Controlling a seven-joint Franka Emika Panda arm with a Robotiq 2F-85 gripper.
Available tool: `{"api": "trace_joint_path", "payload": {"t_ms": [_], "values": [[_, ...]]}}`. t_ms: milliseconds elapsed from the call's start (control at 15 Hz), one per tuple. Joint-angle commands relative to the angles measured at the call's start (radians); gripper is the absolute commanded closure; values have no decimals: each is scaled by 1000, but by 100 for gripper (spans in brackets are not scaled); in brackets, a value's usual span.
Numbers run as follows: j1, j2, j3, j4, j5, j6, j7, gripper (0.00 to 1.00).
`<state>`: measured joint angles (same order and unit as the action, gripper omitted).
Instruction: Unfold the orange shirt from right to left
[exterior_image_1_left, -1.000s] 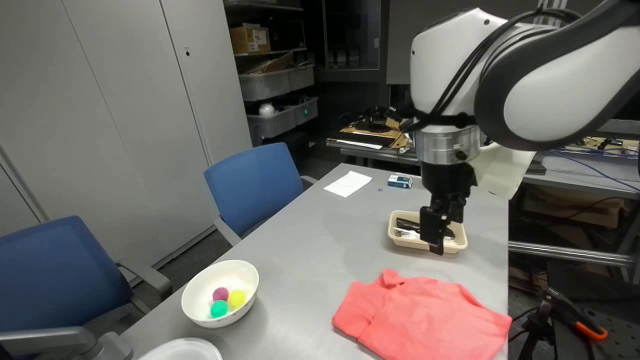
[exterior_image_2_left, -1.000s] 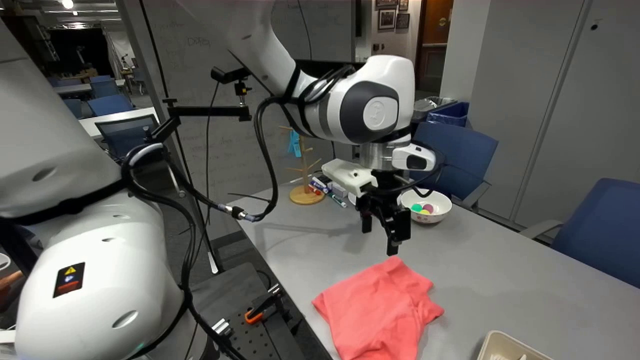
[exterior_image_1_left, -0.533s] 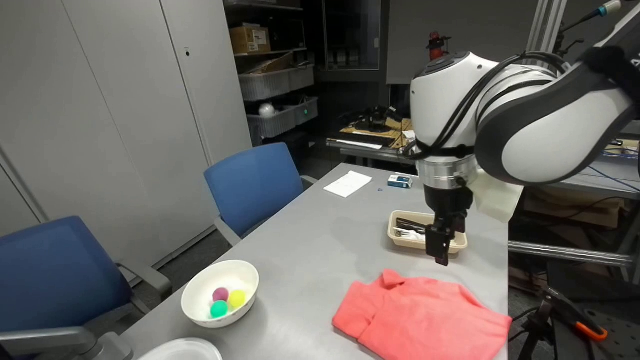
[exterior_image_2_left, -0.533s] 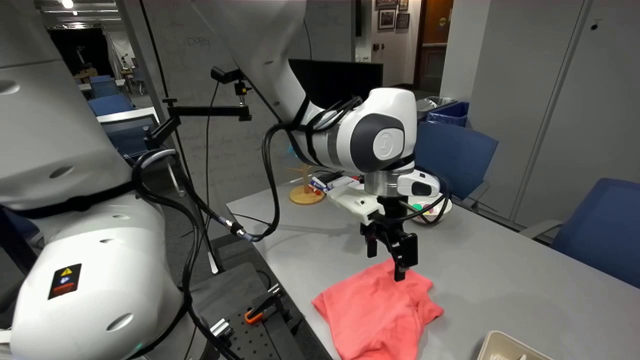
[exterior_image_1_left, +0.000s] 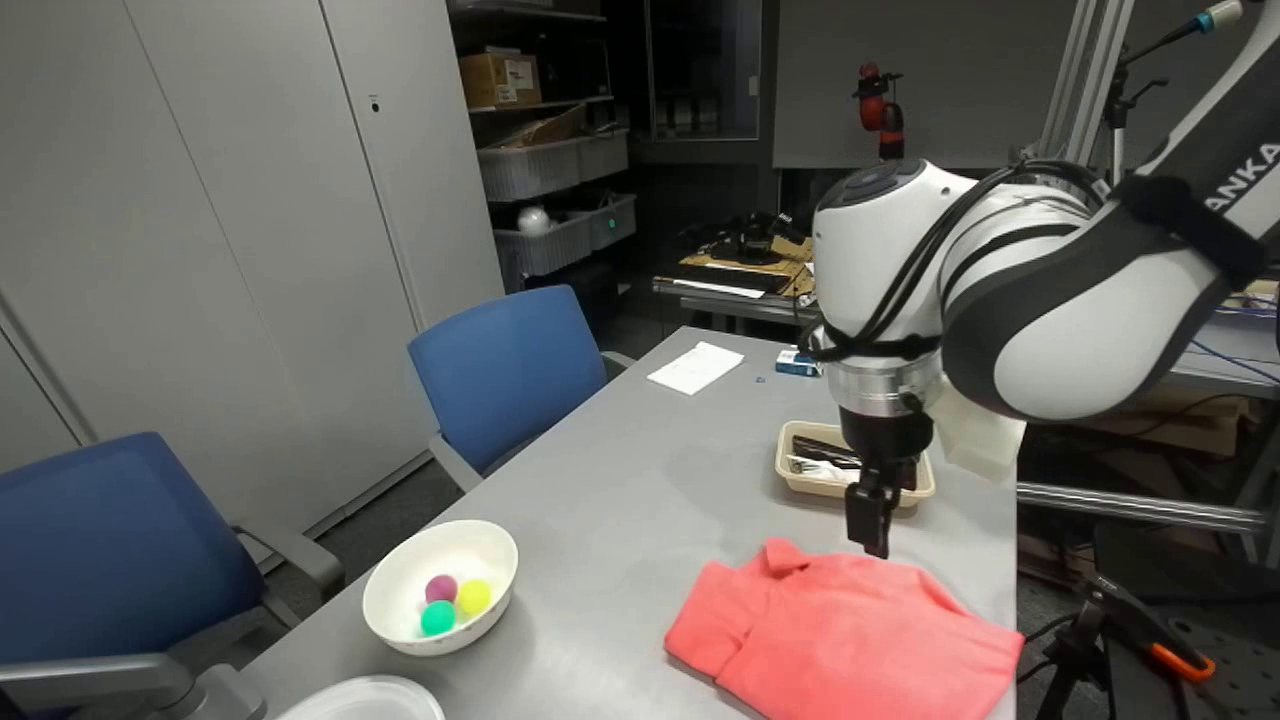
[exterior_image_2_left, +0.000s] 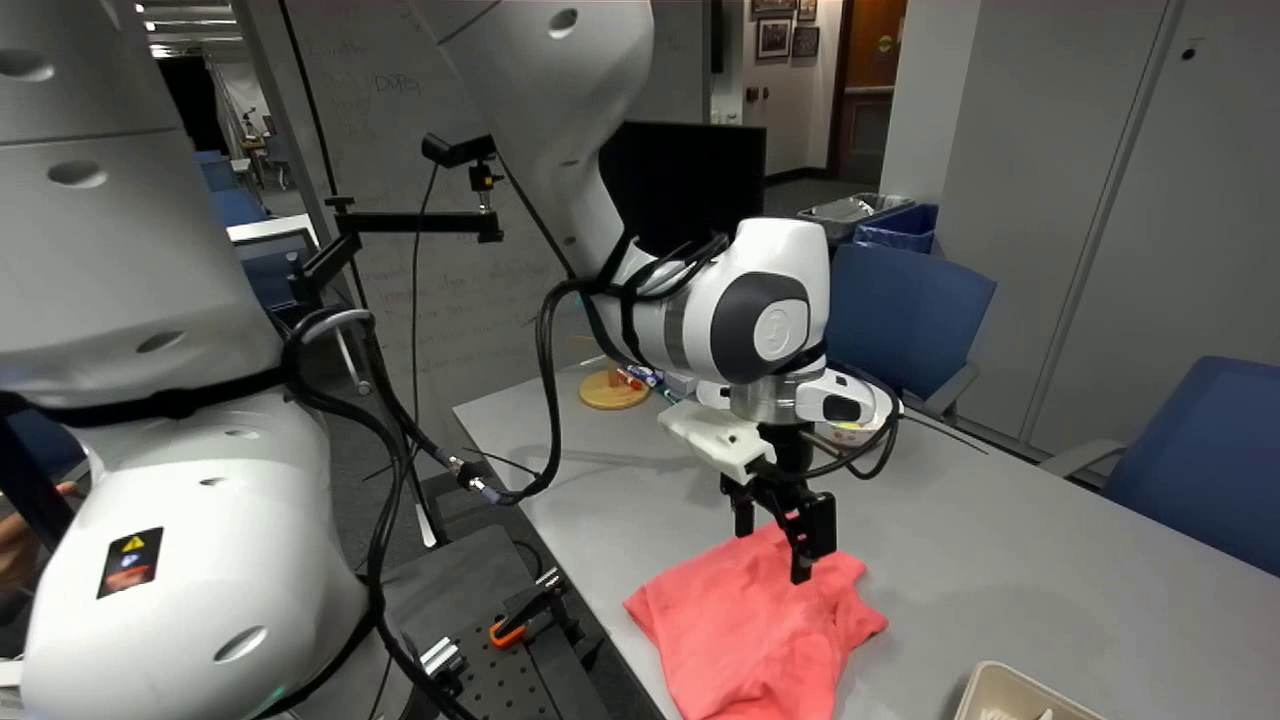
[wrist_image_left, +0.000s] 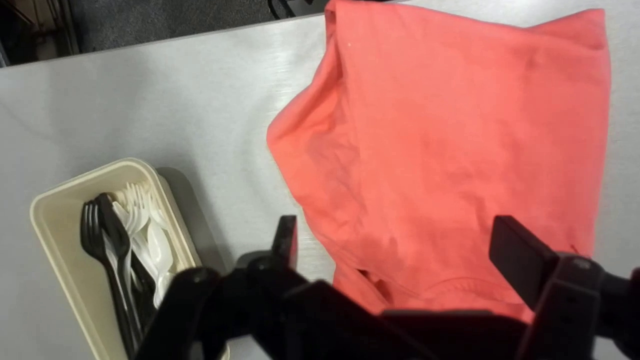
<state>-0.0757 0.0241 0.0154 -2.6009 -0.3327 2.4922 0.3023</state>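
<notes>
The salmon-orange cloth shirt (wrist_image_left: 465, 155) lies, seemingly folded, on the smooth grey table (wrist_image_left: 225, 100); all the unfolding looks left for you. Your black gripper (wrist_image_left: 397, 242) hangs over the shirt's edge, jaws wide apart, holding nothing.

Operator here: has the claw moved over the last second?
Yes, the claw has come down. In an exterior view its lowest tip, earlier just above the unmoved orange shirt, now shows in front of it.
</notes>
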Motion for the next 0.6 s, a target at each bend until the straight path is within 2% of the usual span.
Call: {"api": "trace_joint_path", "payload": {"t_ms": [0, 200, 333, 400, 533], "values": [[13, 114, -40, 24, -70, 110, -23, 4], [19, 196, -67, 45, -79, 154, -83, 0], [25, 243, -82, 73, -72, 128, -135, 0], [37, 185, -83, 30, -46, 129, -102, 0], [38, 223, -93, 49, -43, 130, -126, 0]]}}
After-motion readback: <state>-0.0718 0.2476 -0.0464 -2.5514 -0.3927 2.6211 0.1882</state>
